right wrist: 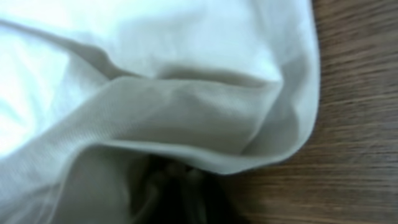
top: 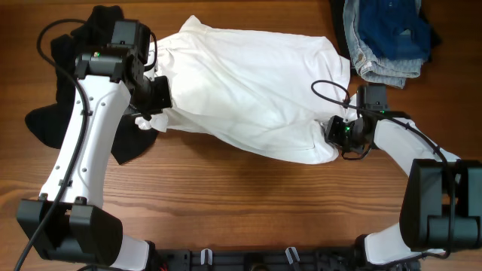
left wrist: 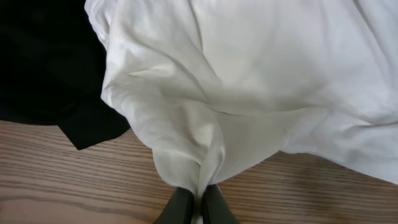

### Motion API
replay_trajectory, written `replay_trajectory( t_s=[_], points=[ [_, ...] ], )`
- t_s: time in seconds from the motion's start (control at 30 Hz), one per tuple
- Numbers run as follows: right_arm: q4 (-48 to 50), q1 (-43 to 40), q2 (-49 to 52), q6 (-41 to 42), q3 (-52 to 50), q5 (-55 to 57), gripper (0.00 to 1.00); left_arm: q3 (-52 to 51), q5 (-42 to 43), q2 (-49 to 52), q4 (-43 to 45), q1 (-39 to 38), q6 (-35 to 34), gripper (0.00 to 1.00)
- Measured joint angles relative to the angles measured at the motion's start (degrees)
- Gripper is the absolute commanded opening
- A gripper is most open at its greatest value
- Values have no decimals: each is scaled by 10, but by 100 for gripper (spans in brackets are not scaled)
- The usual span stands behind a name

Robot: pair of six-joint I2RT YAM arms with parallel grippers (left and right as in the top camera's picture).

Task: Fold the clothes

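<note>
**Item 1: white shirt**. Plain white cloth, lying rumpled and spread out on the wooden bench. It is not folded flat: soft ridges and creases run across it, and its near edge sags in a curve. At its left end the cloth is drawn into a tight bunch with folds fanning out from it. At its right end the near corner rolls over in a thick rounded fold.

**Item 2: left hand**. At the shirt's left end, clenched on the bunched cloth; a strip of white is pinched between the two dark fingers.

**Item 3: right hand**. At the shirt's near right corner. In the wrist view the cloth drapes over it and only a blurred dark shape shows beneath; I cannot tell whether it is clenched or released.

**Item 4: black garment**. Left of the shirt, partly under its left end, spread loosely on the bench.

**Item 5: jeans**. Blue denim, heaped just beyond the shirt's far right corner.
</note>
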Motion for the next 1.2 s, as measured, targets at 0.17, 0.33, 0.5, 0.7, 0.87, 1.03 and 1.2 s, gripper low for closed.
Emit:
replay_trajectory(
  t_s=[0.17, 0.33, 0.5, 0.7, 0.87, 1.03, 1.2],
  points=[
    [-58, -3, -4, 3, 2, -4, 4, 0, 0, 0, -1, 0, 0, 4],
    [-160, -37, -39, 1, 3, 21, 4, 0, 0, 0, -2, 0, 0, 4],
    [-222, -76, -127, -17, 44, 34, 4, 0, 0, 0, -2, 0, 0, 4],
    [-271, -83, -189, -38, 74, 38, 4, 0, 0, 0, -2, 0, 0, 4],
    [-287, -82, -190, -47, 74, 40, 4, 0, -5, 0, -2, 0, 0, 4],
    [-312, -82, -226, -48, 89, 39, 4, -1, -16, -16, -2, 0, 0, 4],
    [-365, -82, -275, -49, 165, 45, 4, 0, -20, -101, -5, 0, 0, 4]
  ],
)
